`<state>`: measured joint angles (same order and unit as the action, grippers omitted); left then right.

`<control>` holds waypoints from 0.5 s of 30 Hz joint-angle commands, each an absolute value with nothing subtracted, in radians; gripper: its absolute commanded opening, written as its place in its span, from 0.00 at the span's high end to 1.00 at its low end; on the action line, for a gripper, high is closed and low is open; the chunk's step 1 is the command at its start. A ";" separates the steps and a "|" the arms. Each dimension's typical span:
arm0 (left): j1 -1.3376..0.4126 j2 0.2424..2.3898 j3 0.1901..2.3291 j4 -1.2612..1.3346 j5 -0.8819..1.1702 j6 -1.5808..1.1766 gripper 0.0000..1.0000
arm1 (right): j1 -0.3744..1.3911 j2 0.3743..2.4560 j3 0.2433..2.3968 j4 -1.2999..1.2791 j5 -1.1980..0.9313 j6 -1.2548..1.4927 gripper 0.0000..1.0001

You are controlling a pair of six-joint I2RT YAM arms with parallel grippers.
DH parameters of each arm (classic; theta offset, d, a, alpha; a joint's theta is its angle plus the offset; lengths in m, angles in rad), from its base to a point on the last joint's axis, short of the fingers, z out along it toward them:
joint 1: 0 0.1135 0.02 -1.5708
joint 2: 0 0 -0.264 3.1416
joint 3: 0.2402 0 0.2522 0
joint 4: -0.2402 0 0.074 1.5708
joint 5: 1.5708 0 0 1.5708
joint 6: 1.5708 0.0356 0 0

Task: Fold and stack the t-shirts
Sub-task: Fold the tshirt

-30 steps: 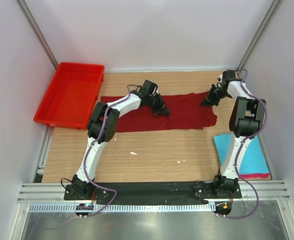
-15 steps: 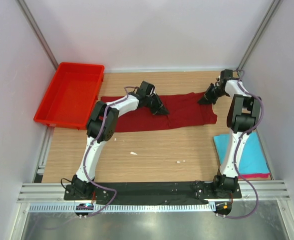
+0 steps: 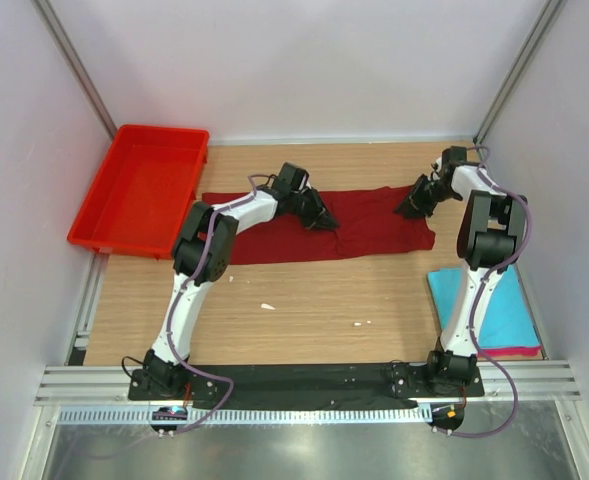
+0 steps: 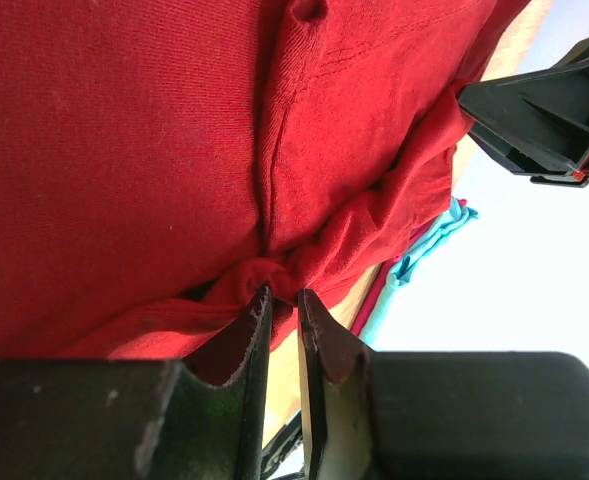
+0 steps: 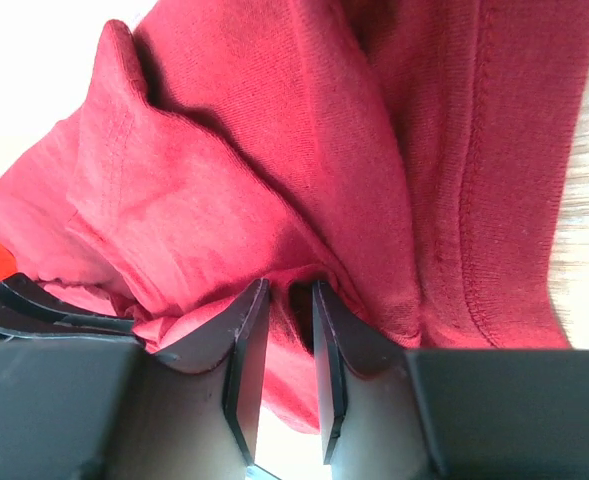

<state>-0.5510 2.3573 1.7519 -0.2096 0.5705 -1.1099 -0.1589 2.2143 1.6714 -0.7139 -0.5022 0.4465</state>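
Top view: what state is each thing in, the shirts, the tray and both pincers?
maroon shirt: laid out long, unfolded, touched at two spots.
turquoise shirt: folded, lying on the pink shirt.
pink shirt: underneath, only an edge shows.
tray: upright, empty.
left pincer: slightly open, closing on maroon shirt.
right pincer: partly open, closing on maroon shirt.

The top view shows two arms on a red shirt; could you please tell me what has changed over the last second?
Very little. The left fingers crept slightly toward the far left; the right fingers drew slightly leftward, that arm's elbow shifting too. Both pairs are slightly open, closing on the red shirt. The shirt's spread, the tray and the folded turquoise shirt stayed put.
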 commanded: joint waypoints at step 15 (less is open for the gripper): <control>-0.551 2.336 1.724 -0.135 0.598 -1.150 1.00 | -0.158 2.134 1.710 -0.707 -0.523 0.459 0.99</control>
